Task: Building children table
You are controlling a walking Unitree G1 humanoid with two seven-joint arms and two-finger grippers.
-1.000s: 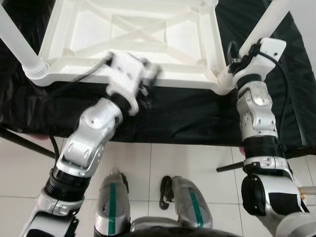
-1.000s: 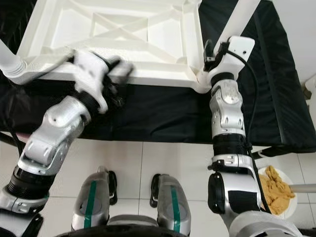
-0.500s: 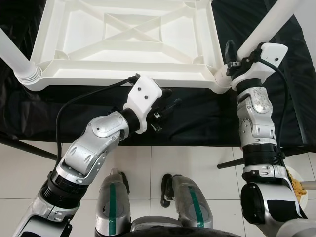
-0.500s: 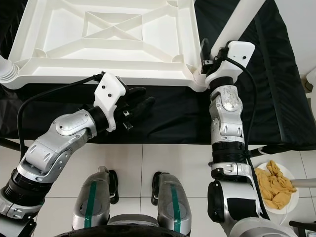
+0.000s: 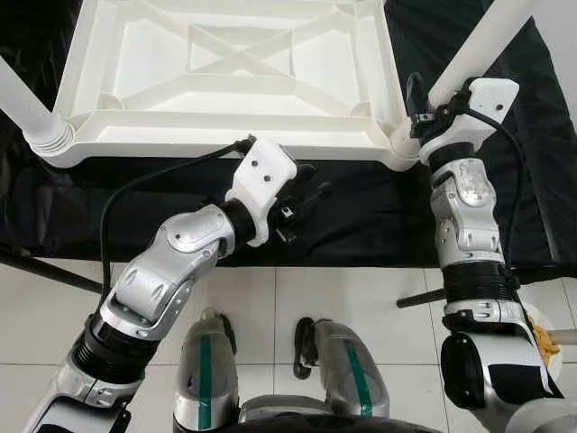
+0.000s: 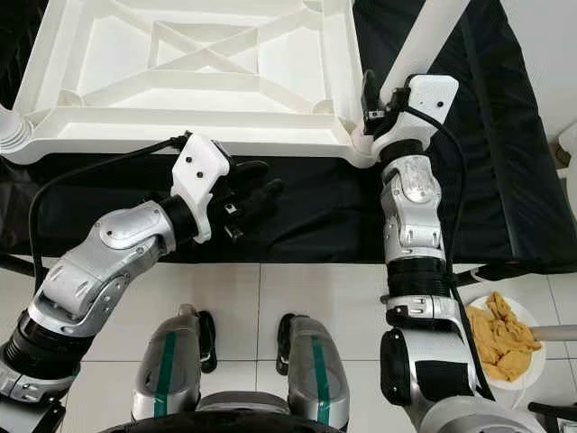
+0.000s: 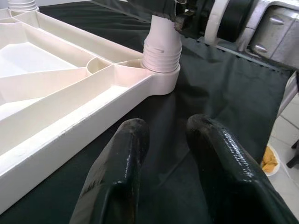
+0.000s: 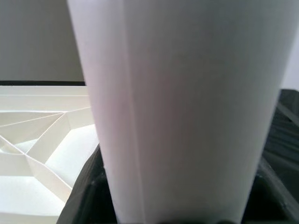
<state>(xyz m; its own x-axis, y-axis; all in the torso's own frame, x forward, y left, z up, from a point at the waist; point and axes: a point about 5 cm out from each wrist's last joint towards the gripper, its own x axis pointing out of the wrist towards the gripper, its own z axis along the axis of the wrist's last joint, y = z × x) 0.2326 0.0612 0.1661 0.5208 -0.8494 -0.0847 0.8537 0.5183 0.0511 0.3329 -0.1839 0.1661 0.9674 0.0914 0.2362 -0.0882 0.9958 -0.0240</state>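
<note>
Upturned white ribbed plastic table top [image 5: 225, 81] on black cloth [image 5: 361, 212]: right gripper [image 5: 422, 113] clamped on white tubular leg [image 5: 478, 45] seated in near corner socket; left gripper [image 5: 302, 194], fingers apart and empty, now withdrawn from the table's near edge, free for another leg.

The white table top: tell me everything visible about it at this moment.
The white table top looks like moulded plastic and lies upside down on a black cloth, its ribbed underside with crossed braces facing up. White legs stand in threaded corner sockets. The right gripper is closed around the leg at the near right corner; the left gripper hovers open just off the near edge.
</note>
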